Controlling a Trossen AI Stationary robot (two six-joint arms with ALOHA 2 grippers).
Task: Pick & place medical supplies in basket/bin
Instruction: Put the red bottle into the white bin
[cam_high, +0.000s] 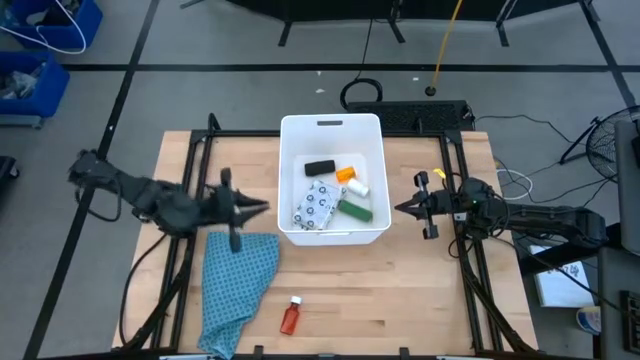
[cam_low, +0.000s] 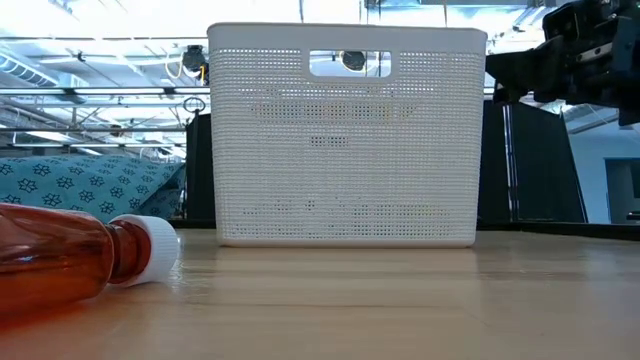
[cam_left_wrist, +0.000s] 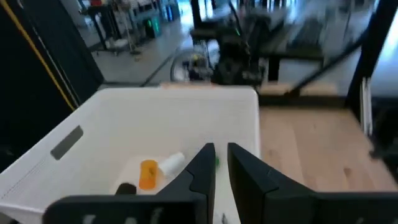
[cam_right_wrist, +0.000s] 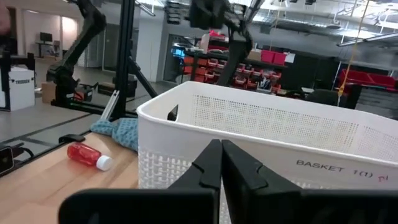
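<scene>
White perforated basket (cam_high: 333, 128) stands upright on the wooden desk (cam_high: 400, 290), mid-width toward the far edge, handle slot on its far rim. Inside it: black block (cam_high: 319, 167) toward the far wall, orange bottle (cam_high: 345, 174) just beside it, small white cylinder (cam_high: 357, 187) touching or nearly touching the orange bottle, green block (cam_high: 354, 209) near the right wall, flat white dotted packet (cam_high: 317, 208) lying in the near-left part. Left wrist view shows the orange bottle (cam_left_wrist: 148, 174) and white cylinder (cam_left_wrist: 171, 163) on the basket floor (cam_left_wrist: 99, 134).

Red bottle (cam_high: 291, 316) is outside the basket — lying on its side on the desk near the front edge, white cap pointing toward the basket, well apart from it. Low view: red bottle (cam_low: 60, 262) flat on the wood, cap (cam_low: 150, 248) toward the basket (cam_low: 345, 140). Teal patterned cloth (cam_high: 236, 285) is spread on the desk left of the red bottle, near the basket's front-left corner.

Left pincer (cam_high: 262, 207) hangs just beside the basket's left wall, above the desk, pointing at it; fingers (cam_left_wrist: 200, 171) nearly together, a thin gap, holding nothing. Right pincer (cam_high: 402, 208) hovers just off the basket's right wall, pointing at it; fingers (cam_right_wrist: 210, 163) pressed together, empty.
</scene>
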